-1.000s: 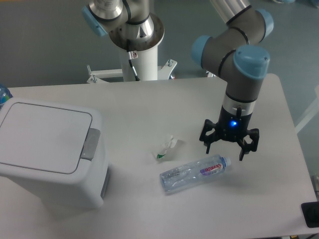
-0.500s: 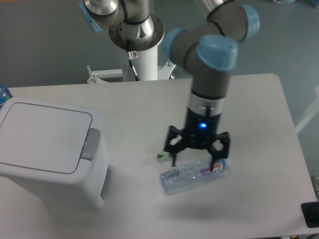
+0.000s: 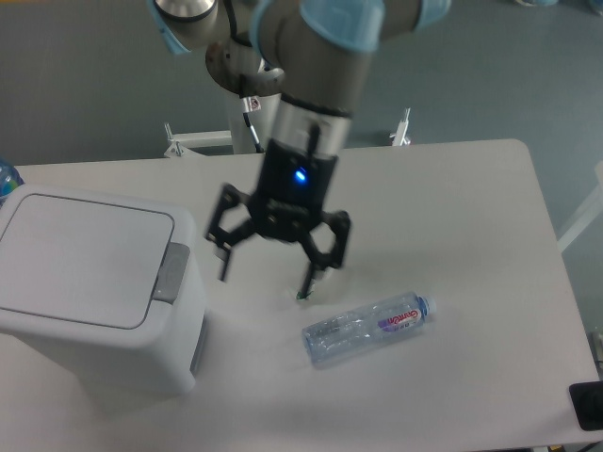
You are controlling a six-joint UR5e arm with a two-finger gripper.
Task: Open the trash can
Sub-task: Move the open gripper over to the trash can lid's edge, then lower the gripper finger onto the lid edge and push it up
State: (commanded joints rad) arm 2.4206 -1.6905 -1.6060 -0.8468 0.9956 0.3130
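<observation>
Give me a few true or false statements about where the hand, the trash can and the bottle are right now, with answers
1. The trash can lid is shut. True.
2. The hand is gripping the plastic bottle. False: it is open and empty, and the bottle lies on the table.
3. The hand is between the trash can and the bottle. True.
4. The bottle stands upright. False: it lies on its side.
5. The grey tab faces the hand. True.

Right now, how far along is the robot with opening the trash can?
Nothing is done yet: the trash can has its white lid flat and closed. In hand: the gripper, fingers spread open and empty, hangs just right of the grey push-button tab, not touching it. Left: reach the tab, press it, and get the lid up.
</observation>
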